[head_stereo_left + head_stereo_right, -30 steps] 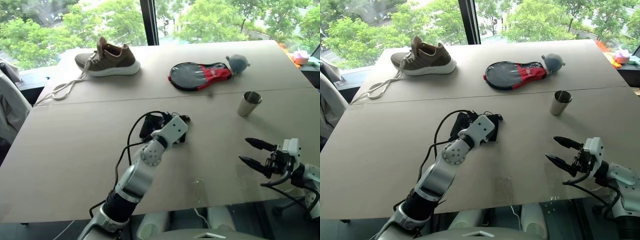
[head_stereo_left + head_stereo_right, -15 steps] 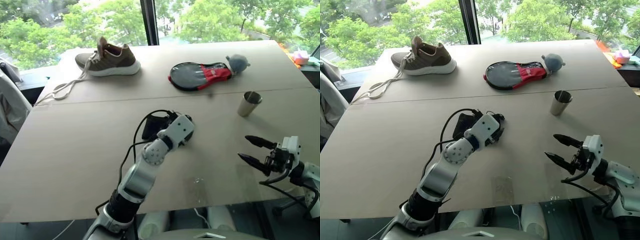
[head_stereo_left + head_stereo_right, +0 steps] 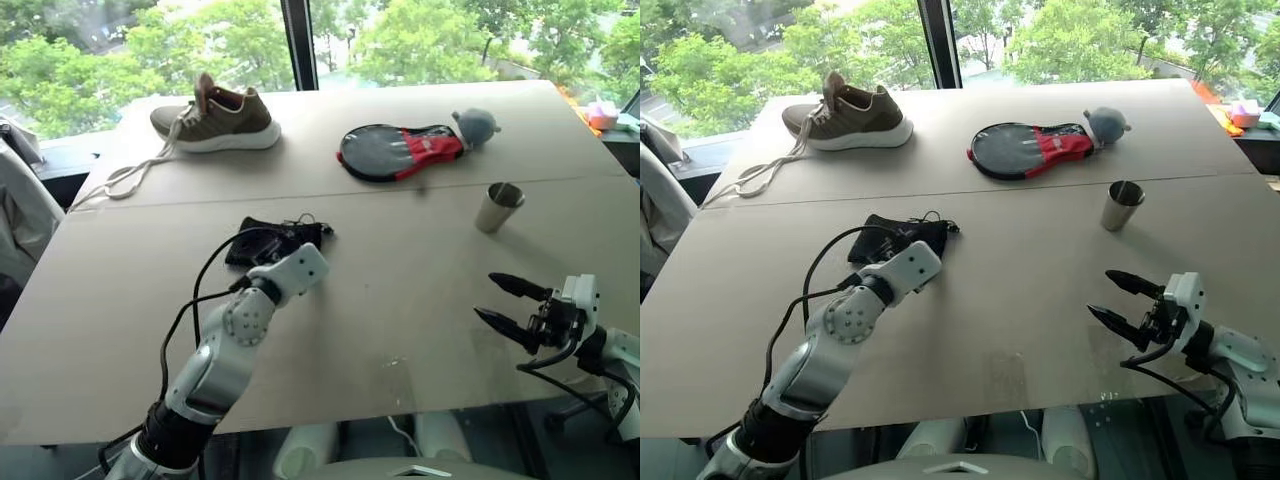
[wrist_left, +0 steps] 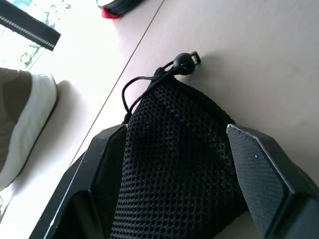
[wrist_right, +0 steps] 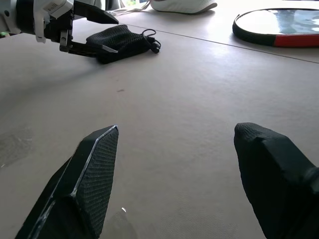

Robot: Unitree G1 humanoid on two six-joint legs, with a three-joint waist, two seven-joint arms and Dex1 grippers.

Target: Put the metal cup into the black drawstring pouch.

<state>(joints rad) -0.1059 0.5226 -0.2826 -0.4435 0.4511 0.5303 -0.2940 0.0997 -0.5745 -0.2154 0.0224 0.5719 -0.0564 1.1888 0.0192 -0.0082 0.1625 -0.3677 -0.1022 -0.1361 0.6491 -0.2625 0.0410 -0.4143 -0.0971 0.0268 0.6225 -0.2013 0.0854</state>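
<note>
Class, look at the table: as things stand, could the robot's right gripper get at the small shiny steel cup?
Probably yes: the open right gripper has only bare tabletop between it and the small shiny steel cup, which stands upright beyond it.

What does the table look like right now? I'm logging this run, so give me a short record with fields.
cup: metal cup upright on the table, untouched
pouch: black pouch lying flat, cord end toward the cup
left hand: left hand open, fingers either side of the pouch
right hand: right hand open, holding nothing, short of the cup
far side: shoe, paddle case
step done: none
</note>
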